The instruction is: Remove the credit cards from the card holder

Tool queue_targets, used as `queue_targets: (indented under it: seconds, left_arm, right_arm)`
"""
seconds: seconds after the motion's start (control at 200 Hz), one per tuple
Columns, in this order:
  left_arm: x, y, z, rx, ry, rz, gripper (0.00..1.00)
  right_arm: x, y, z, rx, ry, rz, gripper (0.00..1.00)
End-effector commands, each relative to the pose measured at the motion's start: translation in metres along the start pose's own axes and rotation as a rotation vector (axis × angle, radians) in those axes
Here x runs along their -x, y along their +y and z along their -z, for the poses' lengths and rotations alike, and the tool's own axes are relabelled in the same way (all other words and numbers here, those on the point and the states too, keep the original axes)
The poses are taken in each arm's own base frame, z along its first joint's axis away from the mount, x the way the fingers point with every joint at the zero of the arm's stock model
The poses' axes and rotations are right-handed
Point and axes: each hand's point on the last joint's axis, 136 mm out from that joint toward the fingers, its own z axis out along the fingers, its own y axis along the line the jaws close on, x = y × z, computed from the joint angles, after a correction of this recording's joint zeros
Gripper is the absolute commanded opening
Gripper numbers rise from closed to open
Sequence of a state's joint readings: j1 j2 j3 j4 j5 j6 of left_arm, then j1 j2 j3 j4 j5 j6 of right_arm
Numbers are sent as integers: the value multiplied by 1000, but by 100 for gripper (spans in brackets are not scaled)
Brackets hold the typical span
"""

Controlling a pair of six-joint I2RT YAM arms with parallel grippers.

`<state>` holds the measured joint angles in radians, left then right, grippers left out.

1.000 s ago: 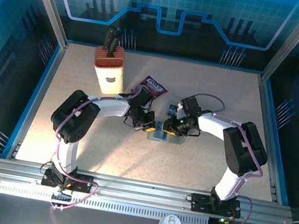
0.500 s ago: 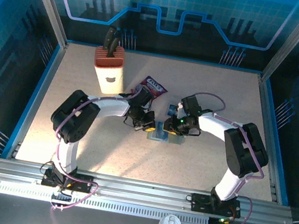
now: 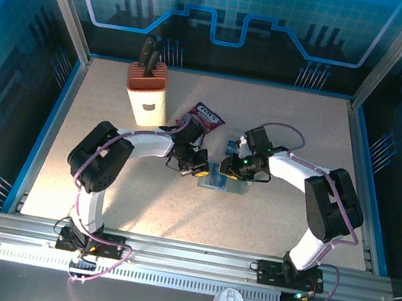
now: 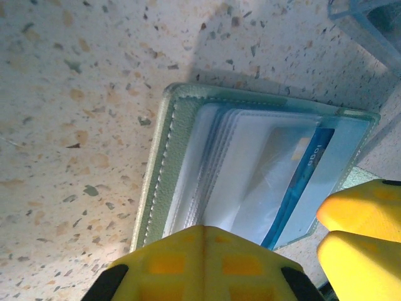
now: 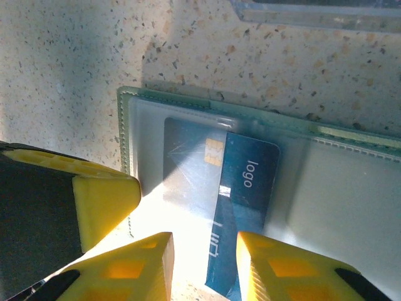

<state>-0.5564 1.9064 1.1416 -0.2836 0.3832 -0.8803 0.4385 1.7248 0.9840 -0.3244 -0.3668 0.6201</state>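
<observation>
— How does the card holder (image 3: 223, 183) look?

— It lies open and flat in the middle of the counter (image 3: 139, 194), between the two arms. The rim is grey-green with pale stitching, and there are cloudy clear sleeves inside.

— Any cards in it?

— One blue card (image 5: 250, 182), printed "logo", with a gold chip showing through the sleeve. It sits askew, partly slid out of its pocket.

— And the left fingers (image 4: 182, 263)?

— Closed. The yellow pads meet at a seam, tips down on the holder's edge, most likely gripping it.

— The right fingers (image 5: 144, 266)?

— They stand a narrow gap apart at the holder's edge, just beside the left ones. The card's loose end lies in that gap. I cannot tell whether they actually pinch it.
</observation>
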Motion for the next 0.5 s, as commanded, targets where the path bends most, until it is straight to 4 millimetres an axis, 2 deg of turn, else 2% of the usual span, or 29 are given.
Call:
queue_targets:
  seconds: [0.0, 0.24, 0.495]
  left_arm:
    - [1, -7, 13, -13, -36, -42, 0]
    - [-6, -26, 8, -43, -4, -87, 0]
    - [-11, -24, -2, -37, 31, -82, 0]
  right_arm:
    - [-2, 9, 7, 14, -5, 11, 33]
    - [-3, 9, 5, 57, -10, -27, 34]
    - [-3, 2, 5, 71, -13, -68, 34]
